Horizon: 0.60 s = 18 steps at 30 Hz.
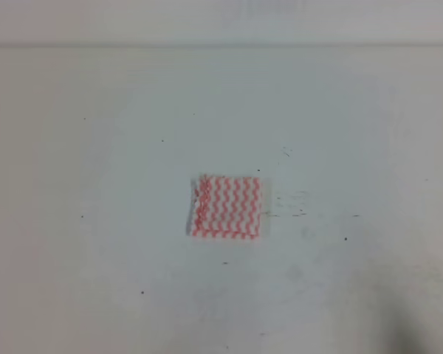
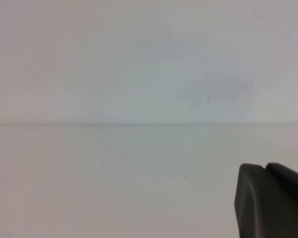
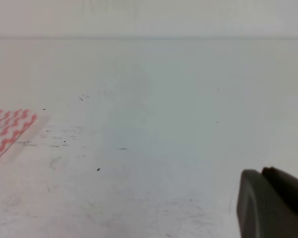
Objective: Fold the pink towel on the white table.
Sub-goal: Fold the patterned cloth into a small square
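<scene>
A pale, plain wall (image 1: 96, 22) is running as a narrow band across the top of the exterior high view. Its lower edge is showing as a soft, straight grey line from side to side. In the left wrist view the same wall (image 2: 64, 59) is filling the upper half of the frame, shading from faintly pinkish at the left to cooler grey toward the middle. A faint greyish smudge (image 2: 223, 89) is sitting on it in the upper right of that frame, too blurred to read. In the right wrist view the wall (image 3: 213, 17) is taking up only a thin strip along the top edge. A similar faint mark (image 1: 266, 7) is showing at the top centre of the exterior high view, also too blurred to make out.
</scene>
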Tool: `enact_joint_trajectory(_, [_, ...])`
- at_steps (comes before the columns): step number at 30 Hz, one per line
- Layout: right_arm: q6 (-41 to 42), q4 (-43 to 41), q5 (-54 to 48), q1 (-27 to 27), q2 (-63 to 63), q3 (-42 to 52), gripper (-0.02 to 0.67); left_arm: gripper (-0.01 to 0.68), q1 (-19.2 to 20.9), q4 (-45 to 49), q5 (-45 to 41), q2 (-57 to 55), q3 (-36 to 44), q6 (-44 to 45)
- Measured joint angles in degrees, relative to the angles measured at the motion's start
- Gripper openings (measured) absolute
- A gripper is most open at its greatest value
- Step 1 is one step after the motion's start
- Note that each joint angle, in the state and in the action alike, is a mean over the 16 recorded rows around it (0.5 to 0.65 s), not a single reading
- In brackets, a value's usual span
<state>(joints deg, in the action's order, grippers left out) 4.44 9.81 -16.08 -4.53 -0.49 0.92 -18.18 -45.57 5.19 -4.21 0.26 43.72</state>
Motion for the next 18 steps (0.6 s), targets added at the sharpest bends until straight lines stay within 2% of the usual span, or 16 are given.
enact_joint_trajectory(11, [0.0,0.68,-0.06,0.0,0.0,0.0,-0.018,-0.005,10.84,29.14,-12.27,3.5,0.06,-26.23])
enact_joint_trajectory(18, [0.0,1.31,-0.04,0.0,0.0,0.0,-0.018,-0.005,13.06,38.25,-19.43,5.17,0.06,-36.39])
